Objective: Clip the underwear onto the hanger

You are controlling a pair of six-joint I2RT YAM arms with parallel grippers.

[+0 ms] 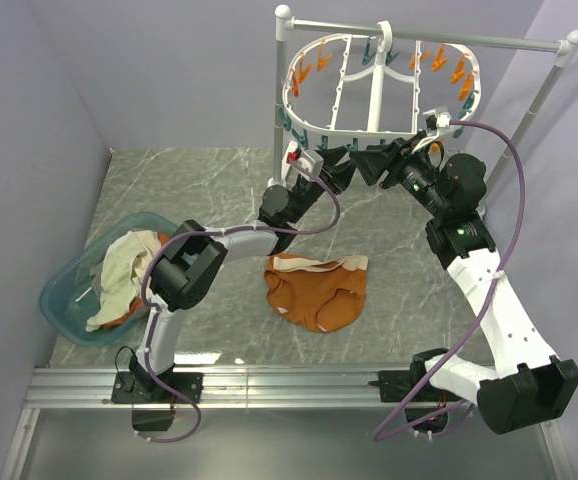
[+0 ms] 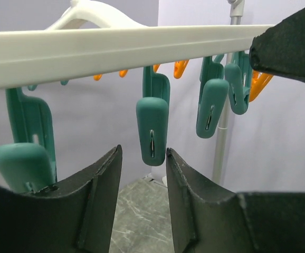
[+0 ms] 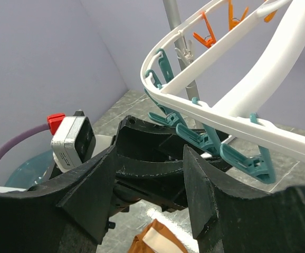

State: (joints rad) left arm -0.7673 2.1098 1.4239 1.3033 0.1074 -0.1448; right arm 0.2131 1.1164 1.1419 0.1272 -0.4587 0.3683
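The rust-orange underwear [image 1: 314,292] with its cream waistband lies flat on the marble table between the two arms; a corner of the underwear [image 3: 155,243] shows below the right fingers. The white oval hanger [image 1: 381,92] hangs at the back, ringed by teal and orange pins. My left gripper [image 1: 339,160] is raised under its near rim. In the left wrist view the left gripper [image 2: 143,150] is open, with a teal clothespin [image 2: 152,132] hanging just above the gap, not gripped. My right gripper [image 1: 369,160] faces it, and in its own view the right gripper [image 3: 150,150] is open and empty below the hanger rim [image 3: 221,121].
A blue basin [image 1: 61,300] at the left holds a pale cloth [image 1: 124,270] and other garments. The hanger hooks onto a grey-white pole stand [image 1: 439,37] at the back. Lilac walls close in on the left, right and rear.
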